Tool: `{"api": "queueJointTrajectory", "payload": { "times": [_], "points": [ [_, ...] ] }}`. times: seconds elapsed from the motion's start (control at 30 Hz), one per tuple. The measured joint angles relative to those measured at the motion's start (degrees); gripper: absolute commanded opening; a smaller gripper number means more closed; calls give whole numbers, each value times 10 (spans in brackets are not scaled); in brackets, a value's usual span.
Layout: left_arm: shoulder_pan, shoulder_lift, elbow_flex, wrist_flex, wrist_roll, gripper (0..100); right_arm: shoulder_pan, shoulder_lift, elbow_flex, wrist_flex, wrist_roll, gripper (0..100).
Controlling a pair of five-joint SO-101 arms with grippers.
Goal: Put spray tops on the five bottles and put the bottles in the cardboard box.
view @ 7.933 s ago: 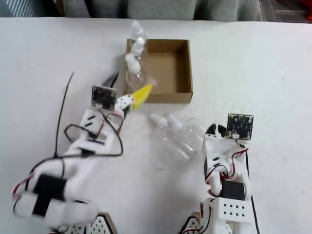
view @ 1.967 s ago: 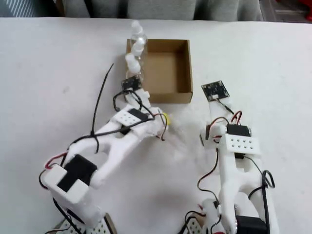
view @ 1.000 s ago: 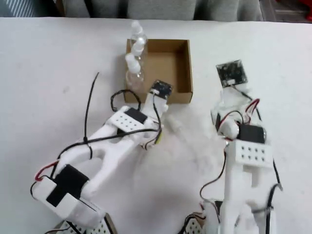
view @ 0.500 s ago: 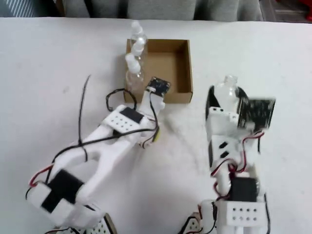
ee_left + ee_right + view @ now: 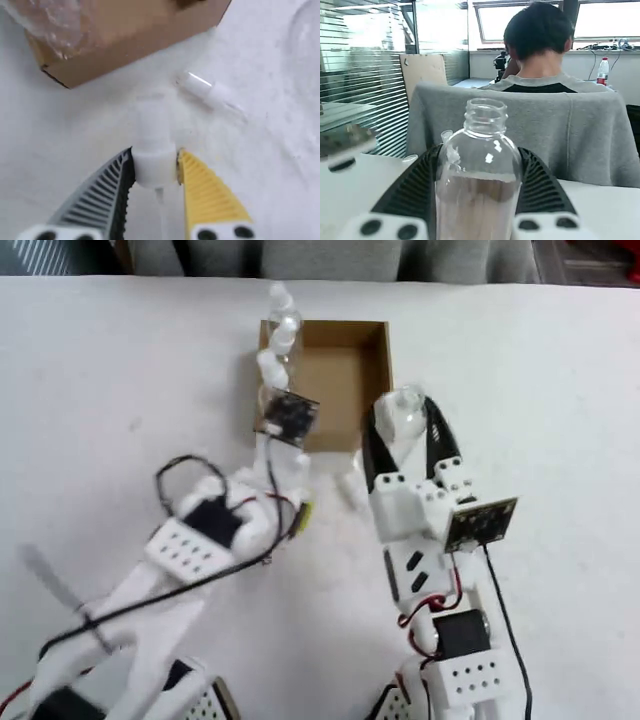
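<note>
A shallow, square box of brown corrugated cardboard [image 5: 345, 375] sits open-topped on the matt white desk [image 5: 560, 360], near the middle of the far edge. Against the box wall that faces the desk's left edge is a row of clear plastic bottles with white spray tops [image 5: 282, 332]; it is hard to tell whether they stand inside that wall. The left tool [image 5: 154, 159] has one ribbed black finger and one ribbed yellow finger. It hangs low over the desk just in front of the box's near wall and is clamped on the round collar of a white plastic spray top [image 5: 152, 137], whose nozzle end points towards the box. Just beyond that top a second spray top with a clear cap [image 5: 207, 90] lies on its side on the bare desk, apart from both the first top and the box. The right tool [image 5: 405, 432] is beside the box's near corner on the side of the desk's right edge. Its two ridged black fingers grip the rounded shoulders of a clear, round-bodied plastic bottle [image 5: 479, 190]. The bottle is held upright, its threaded neck open and bare.
</note>
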Motion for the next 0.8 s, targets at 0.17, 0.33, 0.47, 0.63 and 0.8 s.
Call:
{"api": "queueJointTrajectory", "payload": {
  "times": [0.17,0.33,0.47,0.63,0.8],
  "points": [
    [-33,-145,21,-1,1,20,-9,1,58,-42,0,15],
    [-40,-289,21,-59,1,20,-45,1,121,-77,0,15],
    [-40,-350,21,-197,2,20,-76,1,127,-79,0,15],
    [-38,-337,4,-382,0,20,-108,1,137,-80,0,15],
    [-22,-236,-125,-331,0,20,-122,1,141,-80,0,15]
  ]
}}
